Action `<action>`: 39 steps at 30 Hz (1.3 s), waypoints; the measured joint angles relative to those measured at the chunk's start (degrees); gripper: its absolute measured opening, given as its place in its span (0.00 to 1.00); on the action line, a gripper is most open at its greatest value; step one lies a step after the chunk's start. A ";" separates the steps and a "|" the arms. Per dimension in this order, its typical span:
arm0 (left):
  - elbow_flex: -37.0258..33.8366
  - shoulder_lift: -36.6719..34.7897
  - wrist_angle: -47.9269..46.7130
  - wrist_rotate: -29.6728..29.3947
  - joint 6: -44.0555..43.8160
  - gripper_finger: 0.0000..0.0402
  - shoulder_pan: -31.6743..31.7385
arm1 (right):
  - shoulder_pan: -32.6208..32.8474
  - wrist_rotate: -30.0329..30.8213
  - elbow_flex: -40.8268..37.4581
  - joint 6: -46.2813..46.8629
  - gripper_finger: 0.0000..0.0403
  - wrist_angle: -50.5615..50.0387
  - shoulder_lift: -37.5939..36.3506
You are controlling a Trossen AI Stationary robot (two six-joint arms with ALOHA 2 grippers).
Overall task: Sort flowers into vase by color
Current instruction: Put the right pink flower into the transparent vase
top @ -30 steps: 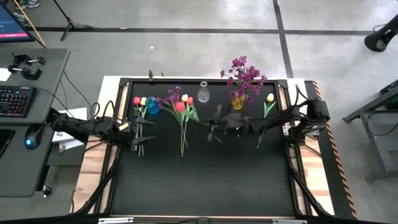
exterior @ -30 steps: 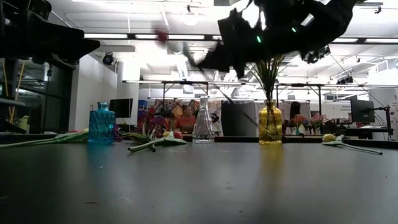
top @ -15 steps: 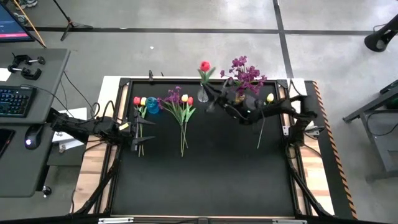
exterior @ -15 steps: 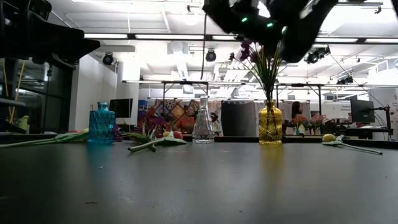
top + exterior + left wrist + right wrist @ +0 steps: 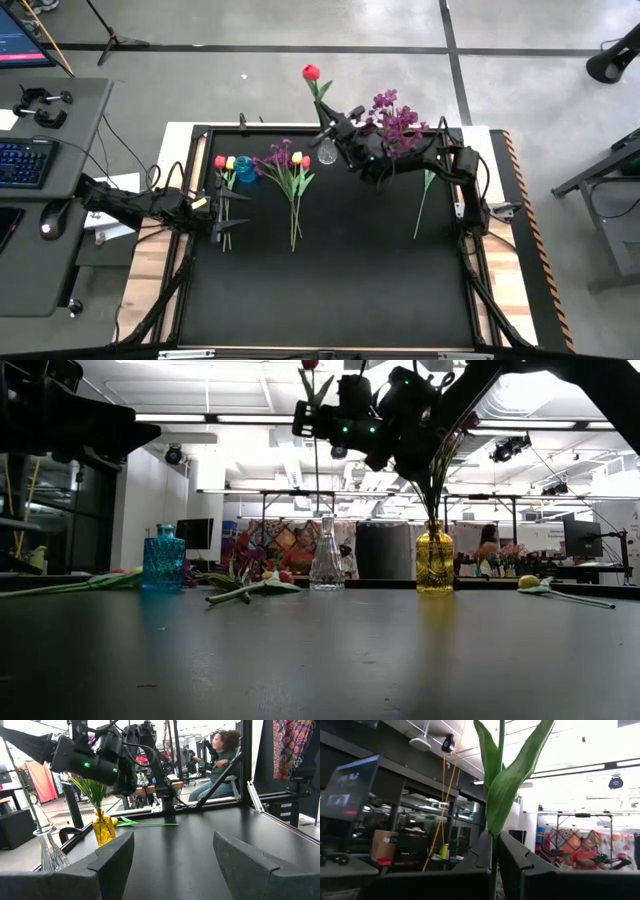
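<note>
My right gripper (image 5: pixel 330 128) is shut on a red tulip (image 5: pixel 310 72) and holds it upright above the clear glass vase (image 5: pixel 326 555) at the table's far edge. Its thin stem (image 5: pixel 317 470) runs down toward the vase's mouth; whether it is inside, I cannot tell. A yellow vase (image 5: pixel 434 558) holds purple sprigs (image 5: pixel 395 115). The blue vase (image 5: pixel 163 558) stands at far left. Red and yellow tulips (image 5: pixel 223 163), a mixed bunch (image 5: pixel 291 165) and one yellow tulip (image 5: pixel 424 195) lie on the mat. My left gripper (image 5: pixel 222 207) waits open at the left edge. My right gripper pinches the tulip's green stem (image 5: pixel 494 857) between its two fingers, just below the leaves (image 5: pixel 504 785). The fingers come from the table's right, slanting upward, and lie across the stem. The tulip stands upright, bloom on top, its stem hanging below the fingers.
The black mat's near half (image 5: pixel 330 290) holds nothing. The right arm (image 5: pixel 450 165) reaches over the yellow vase. A desk with keyboard and mouse (image 5: pixel 25 160) stands left of the table. People sit in the room behind (image 5: pixel 222 750).
My right gripper has gone up and toward the table's far edge and somewhat left, tipping its fingers upward and rolling. The red tulip has swung with it from over the mat to upright over the clear vase, its bloom now beyond the far edge.
</note>
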 joint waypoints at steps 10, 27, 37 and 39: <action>0.00 -0.01 0.00 0.00 0.00 0.65 -0.02 | 0.02 2.25 0.00 -6.09 0.00 2.32 -0.06; 0.02 -0.01 0.00 0.00 0.00 0.65 -0.02 | -1.73 5.10 0.02 -2.54 0.00 -5.07 -0.22; 0.00 -0.02 -0.02 0.00 0.00 0.65 -0.02 | -0.58 8.26 0.00 -2.88 0.06 -6.42 -0.24; 0.00 -0.02 -0.02 0.00 0.00 0.65 -0.02 | 0.00 8.24 0.00 -3.88 0.12 -6.71 -0.24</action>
